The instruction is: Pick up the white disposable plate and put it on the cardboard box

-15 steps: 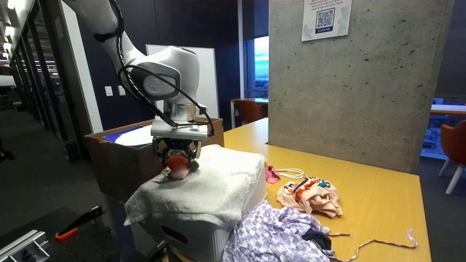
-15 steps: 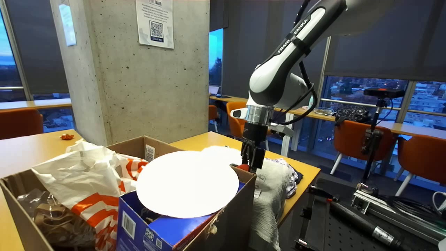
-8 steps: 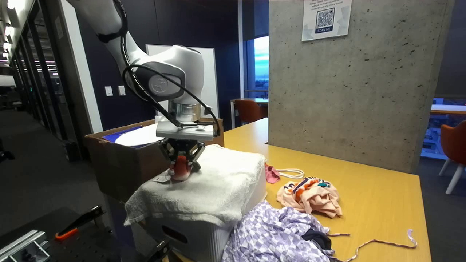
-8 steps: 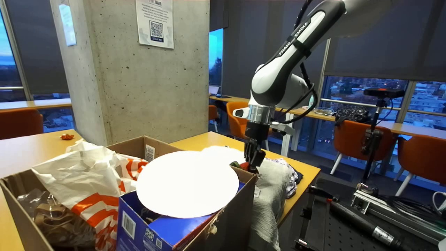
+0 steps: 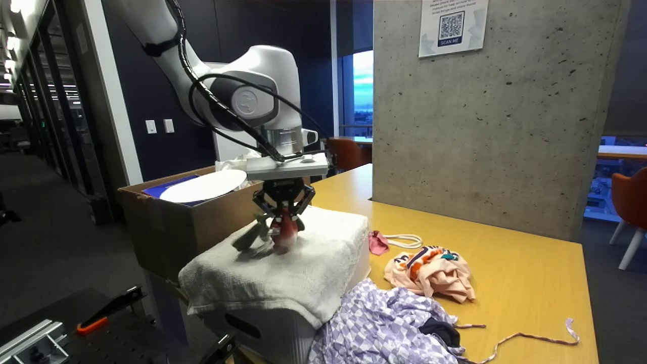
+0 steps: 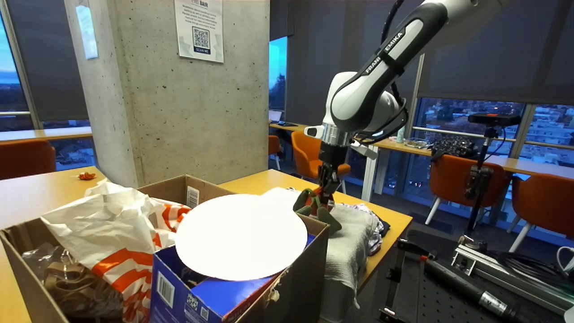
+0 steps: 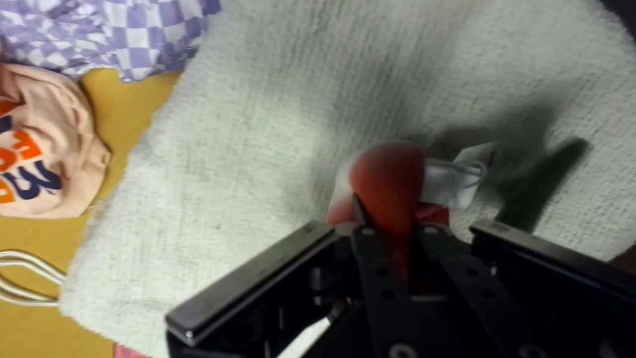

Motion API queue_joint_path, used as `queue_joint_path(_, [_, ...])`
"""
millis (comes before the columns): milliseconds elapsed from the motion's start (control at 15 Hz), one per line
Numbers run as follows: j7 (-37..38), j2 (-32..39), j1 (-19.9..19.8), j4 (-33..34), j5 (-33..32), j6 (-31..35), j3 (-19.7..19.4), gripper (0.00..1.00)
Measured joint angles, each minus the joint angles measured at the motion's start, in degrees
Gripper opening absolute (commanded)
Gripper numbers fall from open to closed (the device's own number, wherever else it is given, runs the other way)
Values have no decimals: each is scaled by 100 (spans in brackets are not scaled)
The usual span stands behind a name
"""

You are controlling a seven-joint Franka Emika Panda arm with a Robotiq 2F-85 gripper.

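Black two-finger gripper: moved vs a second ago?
Yes. In an exterior view the black two-finger gripper has shifted toward picture right, closer to the left edge of the fixed grey concrete pillar.

There is 1 arm (image 5: 245,102), 1 gripper (image 5: 286,220), 1 plate (image 6: 233,242), 1 carton (image 5: 222,227), 1 blue box (image 6: 179,287), 1 bag (image 6: 116,229) and 1 red item (image 5: 284,236). Of cloth, 1 towel (image 5: 313,268), 1 checked bundle (image 5: 379,323), 1 peach bundle (image 5: 432,278) and 1 pink piece (image 5: 377,243). An exterior view gives 1 bin (image 5: 288,336) and 2 switches (image 5: 169,125). Also in an exterior view: 1 column (image 6: 193,116), 2 sheets (image 6: 210,27) and 5 chairs (image 6: 453,179), part-hidden ones included.
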Motion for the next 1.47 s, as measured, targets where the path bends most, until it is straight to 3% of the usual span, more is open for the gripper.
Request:
queue_joint_path(333, [322,-43,-127,624,-62,55,-72,3])
queue_joint_path(667, [880,-195,-19,1226,-59,85,139,3])
queue_joint_path(1133, [1521,-895,527,1733,269,-314,818,3])
queue_joint_path(1467, [1767,-1155,1011,1637,514,-1064,976,3])
